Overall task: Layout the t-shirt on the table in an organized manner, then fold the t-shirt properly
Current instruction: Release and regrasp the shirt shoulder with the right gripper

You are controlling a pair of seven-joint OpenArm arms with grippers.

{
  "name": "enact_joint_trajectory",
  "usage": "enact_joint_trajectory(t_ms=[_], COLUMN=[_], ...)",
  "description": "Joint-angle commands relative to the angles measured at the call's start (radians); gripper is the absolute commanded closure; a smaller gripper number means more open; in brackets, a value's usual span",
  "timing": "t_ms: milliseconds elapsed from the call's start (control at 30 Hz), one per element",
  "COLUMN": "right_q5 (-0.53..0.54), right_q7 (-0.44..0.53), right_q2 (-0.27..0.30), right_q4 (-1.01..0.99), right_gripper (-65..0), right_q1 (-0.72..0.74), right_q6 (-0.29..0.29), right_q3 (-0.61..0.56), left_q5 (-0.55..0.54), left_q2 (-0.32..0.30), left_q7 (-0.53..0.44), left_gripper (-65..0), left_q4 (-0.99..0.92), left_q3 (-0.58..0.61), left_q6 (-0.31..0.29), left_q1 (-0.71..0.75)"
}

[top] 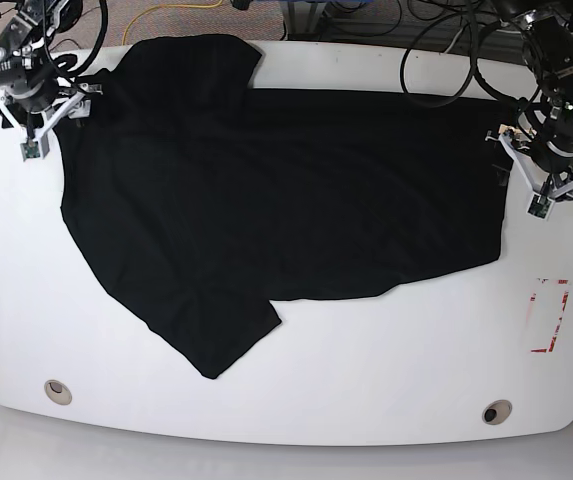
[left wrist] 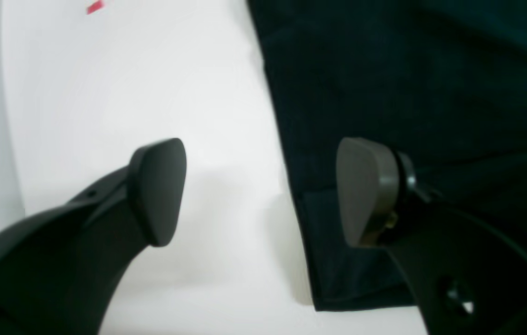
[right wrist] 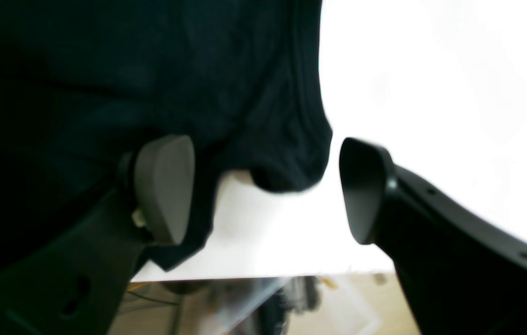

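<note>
The black t-shirt [top: 266,190] lies spread across the white table [top: 366,380], one sleeve toward the front and one at the back left. My left gripper [top: 526,178] is open over the shirt's right edge. In the left wrist view one finger [left wrist: 368,190] is over the cloth [left wrist: 430,93] and the other [left wrist: 158,190] over bare table, with the hem corner below. My right gripper [top: 51,125] is open at the shirt's back left. In the right wrist view [right wrist: 263,190] a rounded fold of cloth [right wrist: 286,172] lies between its jaws, apart from both pads.
A red-and-white tape rectangle [top: 549,315] is at the front right; a bit of red tape shows in the left wrist view [left wrist: 95,7]. Two round holes [top: 57,390] [top: 496,411] sit near the front edge. Cables hang behind the table. The table edge [right wrist: 263,274] is close under my right gripper.
</note>
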Motion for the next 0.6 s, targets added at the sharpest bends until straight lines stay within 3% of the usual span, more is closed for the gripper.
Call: enact_joint_trajectory(t_ms=[0, 200, 433, 567], right_q5=[0.023, 0.193, 0.390, 0.449], right_q7=[0.005, 0.005, 0.005, 0.005], right_q2=[-0.027, -0.085, -0.101, -0.112], right_q4=[0.020, 0.018, 0.013, 0.013], right_gripper=[-46.8, -46.8, -46.8, -46.8], right_q1=[-0.012, -0.075, -0.163, -0.192], right_q6=[-0.001, -0.001, -0.001, -0.001], right_q3=[0.058, 0.163, 0.170, 0.169], left_q5=[-0.001, -0.001, -0.001, -0.001], left_q2=[-0.015, -0.015, -0.017, -0.020], left_q7=[-0.014, -0.016, -0.016, -0.016], left_gripper=[-47.8, -47.8, -47.8, -47.8], left_q4=[0.014, 0.012, 0.012, 0.012], left_q3=[-0.003, -0.001, 0.023, 0.043], left_q6=[0.003, 0.003, 0.003, 0.003], left_q1=[-0.008, -0.008, -0.009, -0.009])
